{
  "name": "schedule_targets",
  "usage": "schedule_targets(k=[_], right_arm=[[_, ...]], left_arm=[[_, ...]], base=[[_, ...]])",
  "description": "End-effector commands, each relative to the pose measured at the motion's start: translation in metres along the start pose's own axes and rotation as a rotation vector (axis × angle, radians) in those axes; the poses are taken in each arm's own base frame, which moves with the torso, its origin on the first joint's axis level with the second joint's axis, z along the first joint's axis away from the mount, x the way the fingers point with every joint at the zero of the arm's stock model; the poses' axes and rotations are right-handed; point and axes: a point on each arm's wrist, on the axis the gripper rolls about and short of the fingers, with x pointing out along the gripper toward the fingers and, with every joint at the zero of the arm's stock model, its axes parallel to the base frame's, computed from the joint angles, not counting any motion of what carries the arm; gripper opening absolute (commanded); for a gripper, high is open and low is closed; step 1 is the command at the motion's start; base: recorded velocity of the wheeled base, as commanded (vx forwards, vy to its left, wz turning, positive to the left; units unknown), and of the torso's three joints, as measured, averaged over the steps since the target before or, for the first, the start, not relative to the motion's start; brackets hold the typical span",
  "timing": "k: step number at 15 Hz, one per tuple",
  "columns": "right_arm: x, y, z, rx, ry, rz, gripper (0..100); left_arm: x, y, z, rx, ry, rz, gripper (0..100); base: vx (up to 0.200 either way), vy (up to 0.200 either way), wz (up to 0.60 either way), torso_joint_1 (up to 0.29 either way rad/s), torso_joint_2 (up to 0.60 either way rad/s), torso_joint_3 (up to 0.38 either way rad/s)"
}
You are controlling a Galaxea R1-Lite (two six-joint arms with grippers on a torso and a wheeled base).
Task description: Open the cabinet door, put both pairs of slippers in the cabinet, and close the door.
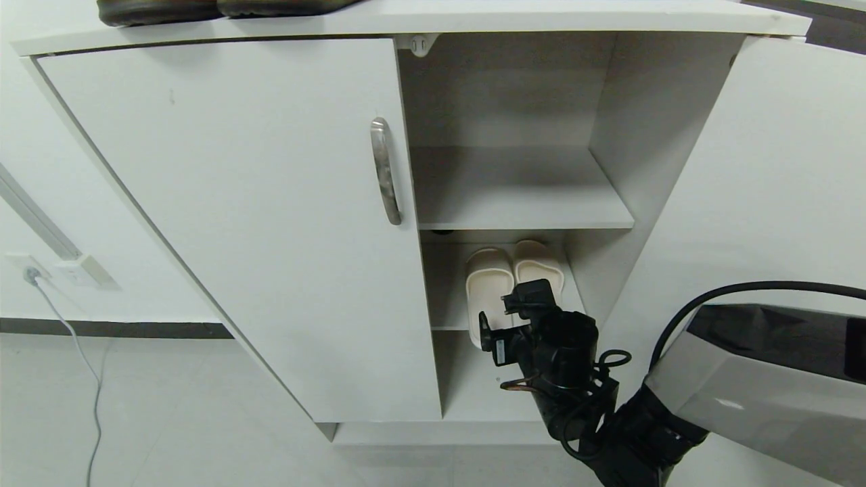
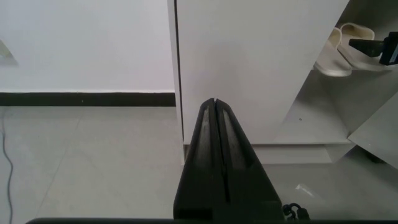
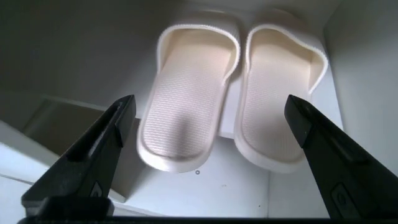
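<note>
A pair of cream slippers (image 1: 512, 274) lies side by side on the middle shelf behind the open right door (image 1: 764, 169) of the white cabinet. The heel of one slipper juts past the shelf's front edge. My right gripper (image 1: 507, 311) hovers just in front of the heels, open, with nothing in it. In the right wrist view the slippers (image 3: 230, 93) lie beyond the spread right gripper (image 3: 210, 106). A dark pair of slippers (image 1: 203, 8) rests on the cabinet top. My left gripper (image 2: 214, 106) is shut and empty, low over the floor, facing the cabinet's left door (image 2: 249, 56).
The left door (image 1: 257, 203) is closed, with a metal handle (image 1: 384, 169) at its inner edge. An upper shelf (image 1: 514, 189) sits above the slippers and a bottom compartment (image 1: 473, 385) below. A wall socket and cable (image 1: 30, 274) are at the far left.
</note>
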Motion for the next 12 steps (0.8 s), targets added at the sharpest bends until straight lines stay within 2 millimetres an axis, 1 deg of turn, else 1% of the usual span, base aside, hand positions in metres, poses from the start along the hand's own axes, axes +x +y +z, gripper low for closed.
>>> schedule_targets(k=[1, 5, 8, 12], right_arm=[[-0.0026, 0.0018, 0.0034, 0.002, -0.007, 0.006, 100], [-0.0034, 0.0026, 0.0034, 0.003, -0.008, 0.008, 100], [-0.0063, 0.0065, 0.0036, 0.005, -0.011, 0.019, 100], [-0.0074, 0.0055, 0.0025, 0.001, -0.006, 0.006, 100]], left_arm=[[0.0001, 0.0000, 0.0000, -0.001, 0.002, 0.001, 0], [0.0001, 0.0000, 0.0000, -0.002, 0.002, 0.000, 0], [0.0000, 0.0000, 0.0000, -0.004, 0.000, 0.000, 0], [0.0001, 0.0000, 0.0000, -0.005, 0.002, 0.000, 0]], base=[[0.000, 0.000, 0.00, 0.000, 0.00, 0.000], [0.000, 0.000, 0.00, 0.000, 0.00, 0.000], [-0.200, 0.000, 0.00, 0.006, 0.00, -0.001], [-0.200, 0.000, 0.00, 0.002, 0.00, 0.004]])
